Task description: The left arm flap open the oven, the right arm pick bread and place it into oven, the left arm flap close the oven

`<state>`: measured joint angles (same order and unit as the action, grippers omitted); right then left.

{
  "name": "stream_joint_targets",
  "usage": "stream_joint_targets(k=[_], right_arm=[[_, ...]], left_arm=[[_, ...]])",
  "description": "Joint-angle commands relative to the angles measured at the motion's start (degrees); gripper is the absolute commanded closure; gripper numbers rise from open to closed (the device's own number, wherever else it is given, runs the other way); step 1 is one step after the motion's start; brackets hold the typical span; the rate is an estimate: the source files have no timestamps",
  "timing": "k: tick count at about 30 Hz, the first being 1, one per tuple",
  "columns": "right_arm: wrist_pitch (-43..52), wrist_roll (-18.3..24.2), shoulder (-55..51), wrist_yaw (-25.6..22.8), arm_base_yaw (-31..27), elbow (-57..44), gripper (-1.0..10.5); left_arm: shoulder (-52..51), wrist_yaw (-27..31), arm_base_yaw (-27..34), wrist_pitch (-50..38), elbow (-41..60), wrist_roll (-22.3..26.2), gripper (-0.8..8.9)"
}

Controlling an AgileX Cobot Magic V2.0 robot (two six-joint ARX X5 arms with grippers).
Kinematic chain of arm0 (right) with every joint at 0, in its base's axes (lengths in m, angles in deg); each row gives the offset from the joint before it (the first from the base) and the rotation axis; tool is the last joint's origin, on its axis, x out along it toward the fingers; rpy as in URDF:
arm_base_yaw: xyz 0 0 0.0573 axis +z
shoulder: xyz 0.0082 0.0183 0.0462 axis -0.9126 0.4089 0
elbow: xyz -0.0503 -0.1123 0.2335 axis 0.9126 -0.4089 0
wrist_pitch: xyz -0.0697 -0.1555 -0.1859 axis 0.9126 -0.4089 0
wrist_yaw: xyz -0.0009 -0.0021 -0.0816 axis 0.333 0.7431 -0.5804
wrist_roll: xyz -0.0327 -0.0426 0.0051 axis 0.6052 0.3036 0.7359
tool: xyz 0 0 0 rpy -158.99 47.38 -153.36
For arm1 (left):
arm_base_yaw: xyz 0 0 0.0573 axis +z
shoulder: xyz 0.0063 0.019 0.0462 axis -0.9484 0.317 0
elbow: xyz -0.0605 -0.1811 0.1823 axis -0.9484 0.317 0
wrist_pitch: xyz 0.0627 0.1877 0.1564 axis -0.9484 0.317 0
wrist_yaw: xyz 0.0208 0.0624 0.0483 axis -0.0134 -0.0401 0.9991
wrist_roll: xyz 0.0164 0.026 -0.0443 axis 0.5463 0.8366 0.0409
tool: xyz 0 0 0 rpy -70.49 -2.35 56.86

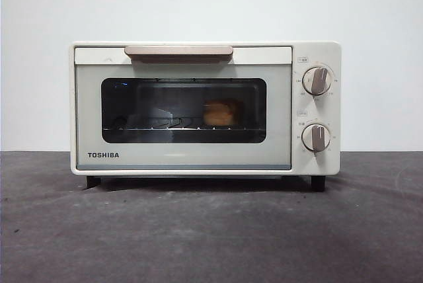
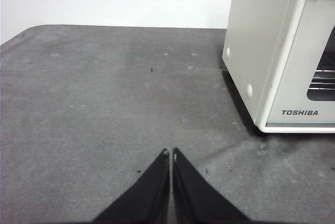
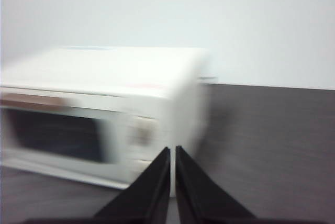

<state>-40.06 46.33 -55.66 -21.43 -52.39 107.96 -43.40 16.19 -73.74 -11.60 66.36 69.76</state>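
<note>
Cream-white enamel and dark glass fill the front view: the oven (image 1: 205,108) sits square on the grey worktop (image 1: 198,230), its door shut. Starting at nine o'clock, the left tool (image 2: 171,153) hangs low over bare worktop beside the oven's side wall, its two black jaws pressed together with nothing between them.

Moving across to the top of the door, at twelve o'clock, there's the beige bar handle (image 1: 178,51). That looks like the place to take hold: a stiff bar standing proud of the door, easy to hook or press from above, and the door should swing on a bottom hinge. The casing looks heavy enough to stay put, though smooth enamel may be slippery.

Through the window, just right of centre, the bread (image 1: 221,113) rests on the wire rack (image 1: 165,125). It is a small golden bun, likely light and soft, so a gentle pinch across its sides would suit it. With the door closed on it, the job reads as finished.

Over at three o'clock are two round knobs (image 1: 316,80), untouched. The right tool (image 3: 172,153) sits off that corner, jaws together and empty, its picture blurred.
</note>
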Motion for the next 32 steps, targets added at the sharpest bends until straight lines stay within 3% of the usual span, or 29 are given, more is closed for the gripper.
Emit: stream_joint_targets(k=[1,11,32], right_arm=[[3.06,5.07,-4.61,-1.40,-4.96,-7.72,9.3],[10.36,6.73,-6.32,-1.01,-12.96,-23.39,9.3],[10.38,7.56,-6.32,-2.49,-13.29,-23.28,9.3]], left_arm=[[-0.09,0.02,-0.07,0.26,1.18,0.66,7.94],[-0.09,-0.04,-0.04,0.24,1.16,0.66,7.94],[-0.09,-0.02,-0.04,0.24,1.16,0.68,7.94]])
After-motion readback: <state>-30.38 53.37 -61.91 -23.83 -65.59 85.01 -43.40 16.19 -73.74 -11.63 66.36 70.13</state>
